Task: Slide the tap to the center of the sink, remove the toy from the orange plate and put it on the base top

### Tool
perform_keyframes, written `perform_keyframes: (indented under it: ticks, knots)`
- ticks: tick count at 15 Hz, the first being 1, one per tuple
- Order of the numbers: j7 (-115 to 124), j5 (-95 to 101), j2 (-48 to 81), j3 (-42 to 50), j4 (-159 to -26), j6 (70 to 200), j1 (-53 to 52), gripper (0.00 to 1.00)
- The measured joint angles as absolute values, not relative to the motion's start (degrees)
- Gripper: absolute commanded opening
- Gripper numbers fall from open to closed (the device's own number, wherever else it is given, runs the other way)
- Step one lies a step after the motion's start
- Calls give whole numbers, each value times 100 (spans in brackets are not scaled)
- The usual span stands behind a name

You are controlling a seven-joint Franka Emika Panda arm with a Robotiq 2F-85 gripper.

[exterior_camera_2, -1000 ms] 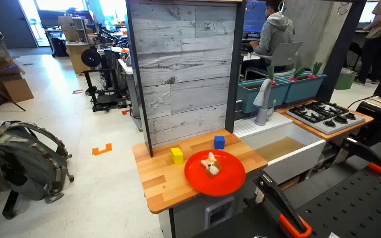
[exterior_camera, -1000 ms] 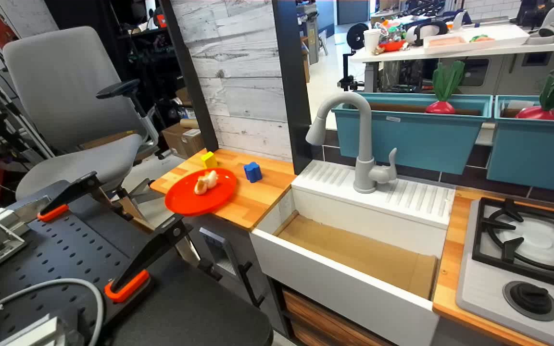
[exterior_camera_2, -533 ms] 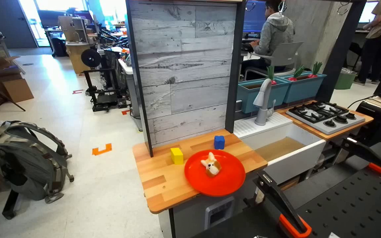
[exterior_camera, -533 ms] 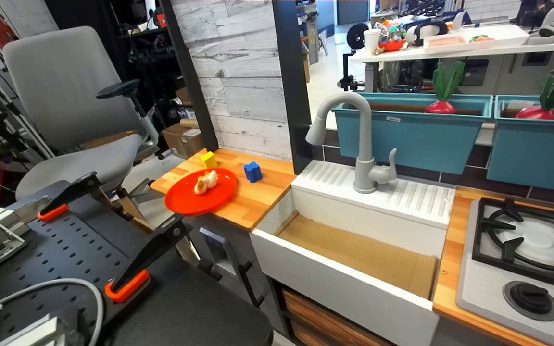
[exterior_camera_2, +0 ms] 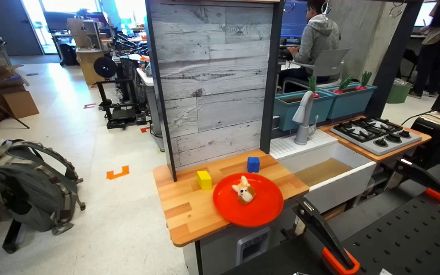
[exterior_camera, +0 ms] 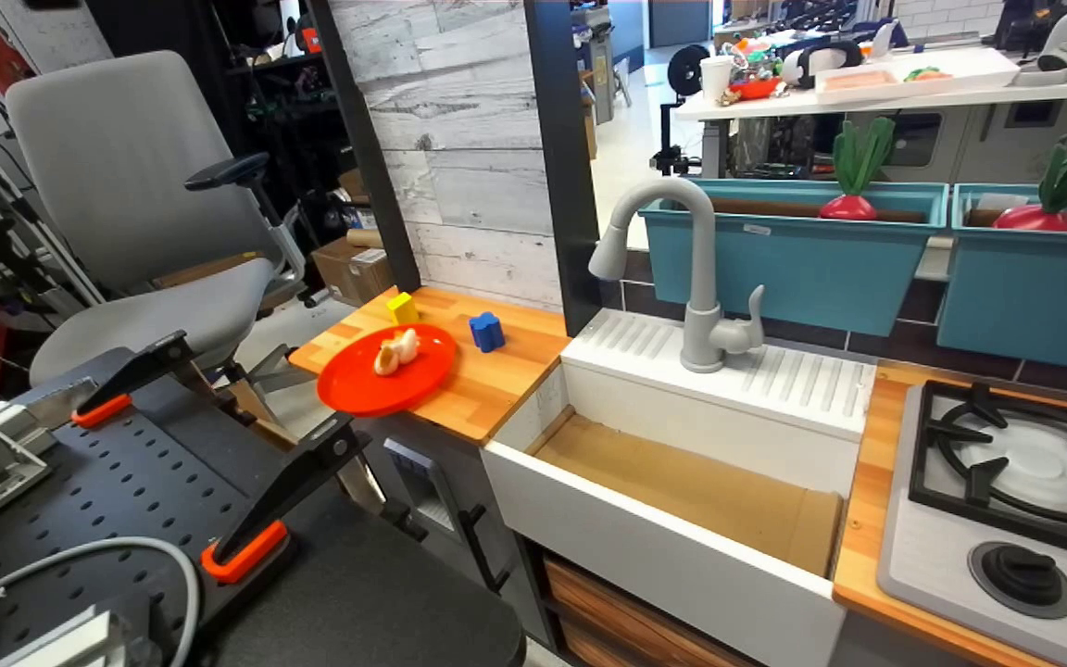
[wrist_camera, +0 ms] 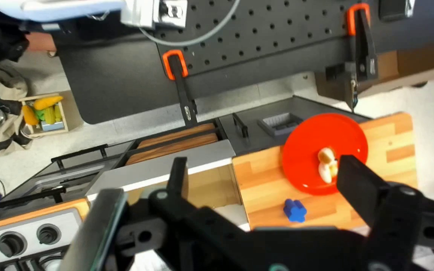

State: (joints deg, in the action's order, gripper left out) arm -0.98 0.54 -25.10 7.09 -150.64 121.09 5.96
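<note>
The grey tap stands upright on the ribbed white rim behind the sink, its spout turned left; it also shows in an exterior view. The small white-and-tan dog toy lies on the orange plate. The plate rests on the wooden base top left of the sink, partly over its front edge. The wrist view shows the toy, the plate and the base top. My gripper is open and empty, high above the sink and base top. The tap is hidden there.
A blue flower-shaped block and a yellow block stand on the base top near the plate. A stove is right of the sink. A panel wall and teal planters stand behind. Clamps hold the dark table.
A dark shape, perhaps part of my arm, has come into the top right corner of an exterior view. The tap, plate, toy and blocks have not moved.
</note>
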Motion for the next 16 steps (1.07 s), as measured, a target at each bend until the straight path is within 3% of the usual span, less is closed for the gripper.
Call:
perform_keyframes:
  ticks: [9,16]
  knots:
    - [1079,-1539,421,948,-12625,13208,696,100]
    - [2444,-1652,2243,979,-11265,14128,723,100]
